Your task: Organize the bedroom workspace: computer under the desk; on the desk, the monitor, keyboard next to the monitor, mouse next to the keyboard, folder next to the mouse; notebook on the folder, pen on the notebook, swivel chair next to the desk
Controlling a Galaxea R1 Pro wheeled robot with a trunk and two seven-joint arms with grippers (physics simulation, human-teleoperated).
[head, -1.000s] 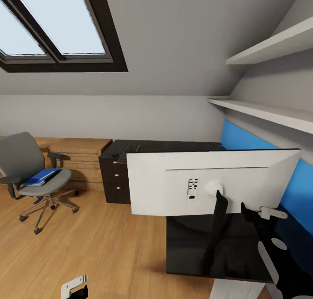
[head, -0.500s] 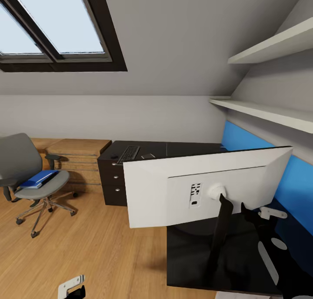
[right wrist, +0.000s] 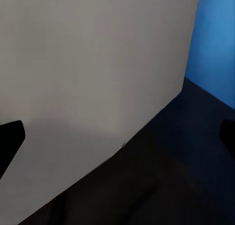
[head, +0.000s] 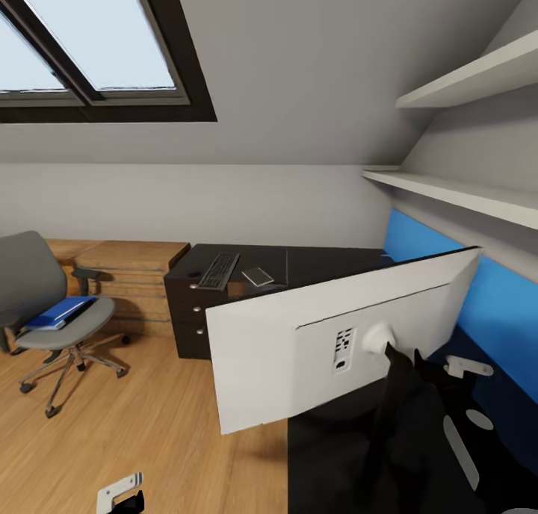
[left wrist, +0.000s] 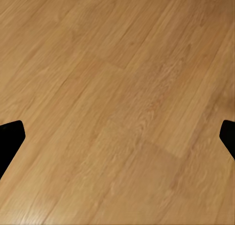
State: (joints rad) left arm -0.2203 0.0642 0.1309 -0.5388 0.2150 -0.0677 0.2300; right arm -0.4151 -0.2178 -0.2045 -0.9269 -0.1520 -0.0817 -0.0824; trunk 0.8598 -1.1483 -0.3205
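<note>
From the head camera: the white monitor (head: pixel 314 342) tilts over the black desk (head: pixel 329 264), its long axis slanting, beside the right gripper (head: pixel 448 364); keyboard (head: pixel 218 270) lies near the desk's far left edge, blue folder (head: pixel 56 312) on the swivel chair (head: pixel 45 305). Left wrist: fingers wide above wooden floor (left wrist: pixel 117 107). Right wrist: fingers wide, monitor's back just ahead. No writing legible.

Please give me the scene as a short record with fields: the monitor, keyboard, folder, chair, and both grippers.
monitor: white back faces the camera, tilted, on the near black desk
keyboard: dark keyboard lies on the far black desk with drawers
folder: blue folder rests on the seat of the swivel chair
swivel chair: on the wooden floor, apart from the desks
left gripper: jaws wide apart, only floor between them
right gripper: jaws apart, facing the monitor's back, holding nothing
</note>
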